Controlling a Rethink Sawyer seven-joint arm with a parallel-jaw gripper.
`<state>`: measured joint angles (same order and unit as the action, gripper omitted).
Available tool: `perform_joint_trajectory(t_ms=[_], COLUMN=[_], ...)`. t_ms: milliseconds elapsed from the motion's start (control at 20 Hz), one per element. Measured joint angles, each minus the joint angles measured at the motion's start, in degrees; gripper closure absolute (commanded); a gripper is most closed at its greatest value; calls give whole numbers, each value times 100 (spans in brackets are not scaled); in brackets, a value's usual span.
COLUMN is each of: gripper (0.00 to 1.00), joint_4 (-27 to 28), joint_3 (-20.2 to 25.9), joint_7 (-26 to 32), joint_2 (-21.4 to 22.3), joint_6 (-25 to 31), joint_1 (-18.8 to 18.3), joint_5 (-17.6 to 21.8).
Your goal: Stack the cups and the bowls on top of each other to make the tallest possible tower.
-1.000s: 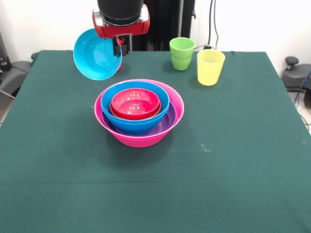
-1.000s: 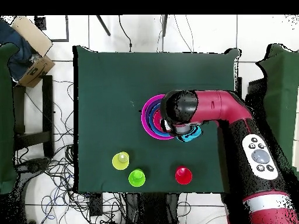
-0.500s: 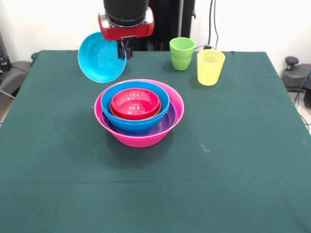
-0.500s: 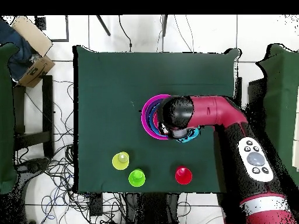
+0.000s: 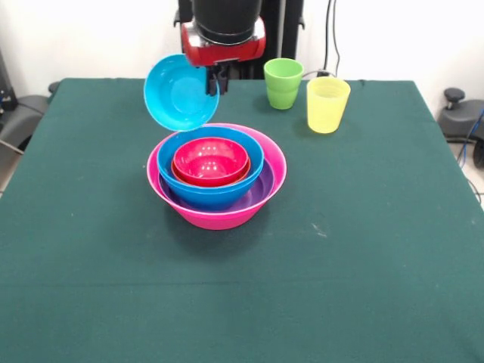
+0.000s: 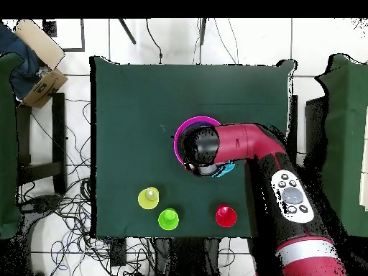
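My gripper is shut on the rim of a cyan bowl, which hangs tilted on edge in the air with its hollow facing the front camera. It hangs just above and behind the left rear of the tower. The tower is a pink bowl holding a purple bowl, a blue bowl and a magenta-red bowl. A green cup and a yellow cup stand upright at the back right. From overhead the red cup stands near the table's bottom edge; the arm covers most of the pink bowl.
In the overhead view the green cup and yellow cup stand left of the red cup. A cardboard box sits off the table at the upper left. Cables lie on the floor around the dark green table.
The gripper has carried the cyan bowl to the right in the front view, from beside the table's back left toward the tower. The tower and cups have not moved.
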<state>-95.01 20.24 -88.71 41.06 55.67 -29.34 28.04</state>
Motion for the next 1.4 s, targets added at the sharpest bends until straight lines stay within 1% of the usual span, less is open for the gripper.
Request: perform_joint_trajectory(t_ms=[250, 700, 900, 1200, 1400], gripper=[100, 100, 100, 100, 100], joint_4=[-19, -37, 211, 879, 1168], joint_3=[-97, -215, -346, -527, -590], joint_7=[0, 0, 0, 0, 0], joint_2=[10, 28, -241, -809, -1003], joint_6=[0, 2, 9, 144, 229], joint_1=[153, 143, 190, 360, 457], joint_5=[-11, -71, -67, -97, -164])
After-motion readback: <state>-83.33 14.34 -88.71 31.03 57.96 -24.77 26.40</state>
